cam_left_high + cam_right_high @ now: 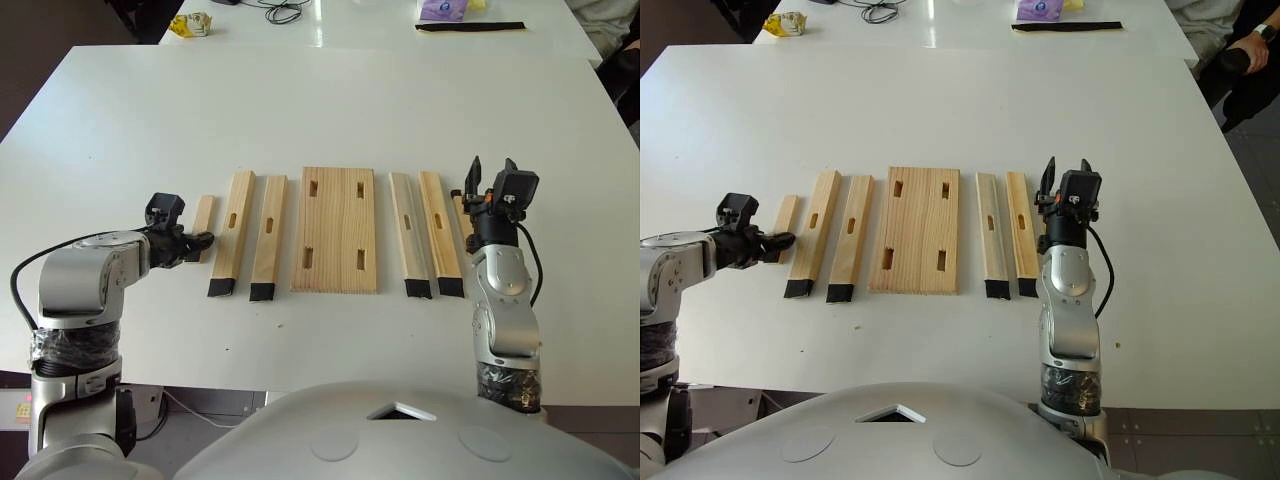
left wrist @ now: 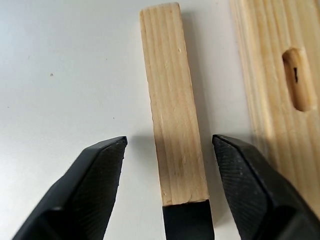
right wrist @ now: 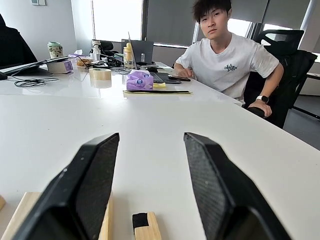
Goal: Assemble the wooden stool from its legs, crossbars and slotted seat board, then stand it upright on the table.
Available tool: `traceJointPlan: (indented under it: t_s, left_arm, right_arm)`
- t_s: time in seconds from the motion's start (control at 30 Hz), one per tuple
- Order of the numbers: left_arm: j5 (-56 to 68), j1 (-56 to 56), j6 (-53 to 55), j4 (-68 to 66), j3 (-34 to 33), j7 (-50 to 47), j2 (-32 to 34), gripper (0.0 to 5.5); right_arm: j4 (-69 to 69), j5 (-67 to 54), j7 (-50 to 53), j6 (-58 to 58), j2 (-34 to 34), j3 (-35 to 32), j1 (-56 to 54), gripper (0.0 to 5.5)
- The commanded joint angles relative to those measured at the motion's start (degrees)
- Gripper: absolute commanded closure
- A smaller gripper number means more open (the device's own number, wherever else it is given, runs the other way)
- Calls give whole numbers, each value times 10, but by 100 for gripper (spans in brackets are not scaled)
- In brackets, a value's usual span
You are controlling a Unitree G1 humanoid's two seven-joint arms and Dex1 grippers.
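Note:
The slotted seat board (image 1: 337,229) lies flat at the table's middle. Two legs (image 1: 232,232) (image 1: 268,238) lie to its left and two more (image 1: 408,234) (image 1: 439,232) to its right, all with black-taped near ends. A short crossbar (image 2: 172,100) lies at the far left. My left gripper (image 1: 204,240) is open at table height, one finger on each side of that crossbar's taped end, not touching it. My right gripper (image 1: 493,170) is open and points forward, just right of a second short crossbar (image 3: 145,227).
The white table (image 1: 330,110) has wide free room behind the parts and to both sides. A second table behind it holds a yellow packet (image 1: 190,24), cables, a purple packet (image 1: 441,10) and a black strip (image 1: 470,27).

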State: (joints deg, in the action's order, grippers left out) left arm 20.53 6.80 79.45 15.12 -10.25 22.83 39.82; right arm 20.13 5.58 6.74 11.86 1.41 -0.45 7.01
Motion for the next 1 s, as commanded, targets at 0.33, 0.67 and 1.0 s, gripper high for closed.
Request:
traceJointPlan:
  t_s: [0.33,0.67,1.0]
  left_arm:
    - [15,23,58,-54,20,28,12,418]
    - [-12,76,6,-64,-18,-12,-14,418]
    - [2,221,-237,-40,-69,3,-32,418]
  right_arm:
    - [-8,6,11,-4,5,1,11,308]
    - [-7,3,8,-5,-3,-9,1,308]
    - [33,-129,-98,14,-80,-106,-75,308]
